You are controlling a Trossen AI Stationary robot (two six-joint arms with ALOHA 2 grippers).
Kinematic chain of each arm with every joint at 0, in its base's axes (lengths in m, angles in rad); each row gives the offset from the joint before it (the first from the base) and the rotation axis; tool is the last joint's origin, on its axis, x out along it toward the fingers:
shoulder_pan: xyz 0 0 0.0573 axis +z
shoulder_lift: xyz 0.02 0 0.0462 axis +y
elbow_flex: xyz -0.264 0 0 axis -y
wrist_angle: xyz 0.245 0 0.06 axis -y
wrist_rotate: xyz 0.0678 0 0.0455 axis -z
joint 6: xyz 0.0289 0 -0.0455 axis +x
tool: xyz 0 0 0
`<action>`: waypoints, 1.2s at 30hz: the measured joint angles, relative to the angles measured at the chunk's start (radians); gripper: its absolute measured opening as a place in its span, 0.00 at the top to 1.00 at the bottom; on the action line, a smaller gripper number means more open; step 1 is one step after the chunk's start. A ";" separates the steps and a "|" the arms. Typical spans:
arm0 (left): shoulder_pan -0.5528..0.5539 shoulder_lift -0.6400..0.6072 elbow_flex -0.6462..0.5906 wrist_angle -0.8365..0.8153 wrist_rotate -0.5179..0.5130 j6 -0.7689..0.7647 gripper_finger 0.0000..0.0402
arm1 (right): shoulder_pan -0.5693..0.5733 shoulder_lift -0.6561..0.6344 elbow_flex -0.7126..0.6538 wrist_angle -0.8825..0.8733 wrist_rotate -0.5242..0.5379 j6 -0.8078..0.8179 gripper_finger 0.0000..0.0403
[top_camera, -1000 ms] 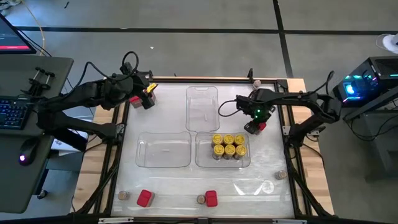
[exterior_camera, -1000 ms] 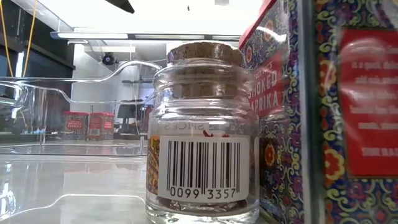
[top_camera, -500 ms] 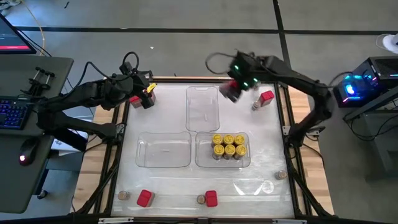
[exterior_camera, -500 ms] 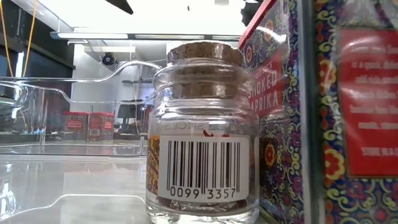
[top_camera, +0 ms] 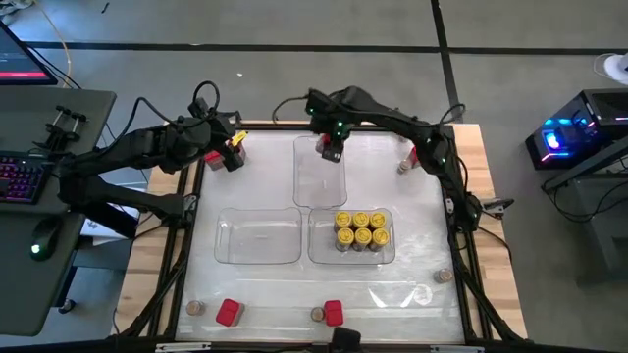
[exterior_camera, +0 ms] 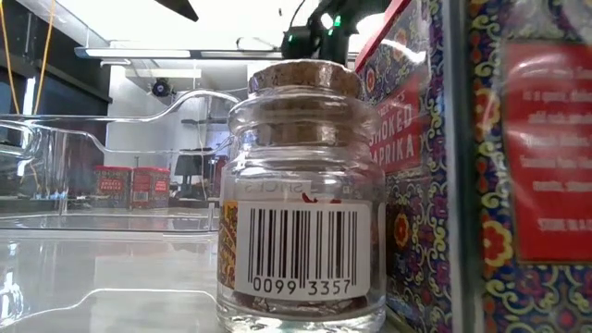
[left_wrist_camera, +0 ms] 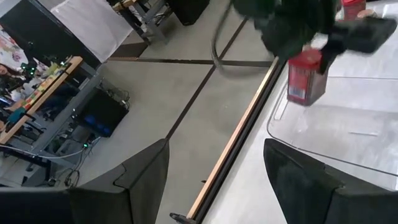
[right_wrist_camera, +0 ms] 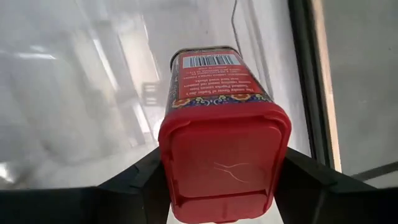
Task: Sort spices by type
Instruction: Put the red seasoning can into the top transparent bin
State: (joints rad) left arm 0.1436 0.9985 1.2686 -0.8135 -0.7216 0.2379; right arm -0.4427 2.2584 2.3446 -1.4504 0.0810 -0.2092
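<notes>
While the left arm waits at the far left corner of the tabletop (top_camera: 432,294), we see the right arm stretched across the far edge, its end effector (top_camera: 330,147) hanging over the far end of the upright clear tray (top_camera: 319,191). The right end effector is clenched on a red paprika tin (right_wrist_camera: 221,146); in the right wrist view the tin's red lid faces the camera between the two dark fingers (right_wrist_camera: 130,183), and its barcoded base points down at the tray's clear floor. The left wrist view shows the same tin (left_wrist_camera: 305,78) held above the tray's rim, apart from it.

The left end effector (top_camera: 234,155) sits well to the side of the right one, just off the tabletop's left rail, and its fingers (left_wrist_camera: 143,180) stand spread with nothing between them.

Nearer the front than the right end effector, six yellow-lidded jars (top_camera: 360,231) stand packed together in the right-hand clear tray (top_camera: 324,255), and the left-hand clear tray (top_camera: 257,235) lies beside it. Out to the right of the held tin, a small cork-stoppered jar (top_camera: 402,167) stands near the right rail. Far from both end effectors, along the front edge, we find two red tins (top_camera: 228,312) and (top_camera: 334,313), each with a small jar just beside it, and another small jar (top_camera: 444,277) by the right rail. In the low view a cork-stoppered glass jar (exterior_camera: 301,199) stands touching or just beside a smoked paprika tin (exterior_camera: 407,157); we cannot tell which.
</notes>
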 joint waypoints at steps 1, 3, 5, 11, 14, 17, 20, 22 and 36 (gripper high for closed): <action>0.000 0.000 0.000 0.000 0.000 0.000 0.38 | 0.000 0.007 -0.019 0.007 0.006 -0.018 0.47; 0.000 0.000 0.000 -0.002 0.000 0.000 0.38 | 0.003 0.026 -0.043 -0.009 0.019 -0.048 0.47; 0.000 0.000 0.000 -0.002 0.000 0.000 0.38 | 0.005 0.051 -0.051 -0.027 0.034 -0.060 0.47; 0.000 0.002 0.000 -0.002 0.000 -0.001 0.38 | 0.006 0.068 -0.052 0.016 0.026 -0.059 0.46; 0.000 0.003 0.000 -0.005 0.001 -0.002 0.38 | 0.012 0.068 -0.052 0.027 0.027 -0.060 0.38; 0.000 0.003 0.000 -0.005 0.002 -0.002 0.38 | 0.018 0.067 -0.052 0.022 0.024 -0.061 0.31; 0.000 0.003 0.000 -0.005 0.002 -0.002 0.38 | 0.020 0.067 -0.052 0.027 0.026 -0.061 0.30; 0.000 0.003 0.000 -0.005 0.002 -0.002 0.38 | 0.021 0.067 -0.046 0.027 0.035 -0.049 0.29; 0.000 0.003 0.000 -0.054 0.002 -0.002 0.38 | 0.010 0.010 -0.002 0.081 -0.082 0.036 0.39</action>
State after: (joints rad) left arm 0.1439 1.0012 1.2686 -0.8677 -0.7198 0.2362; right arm -0.4332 2.2684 2.3425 -1.3697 -0.0008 -0.1735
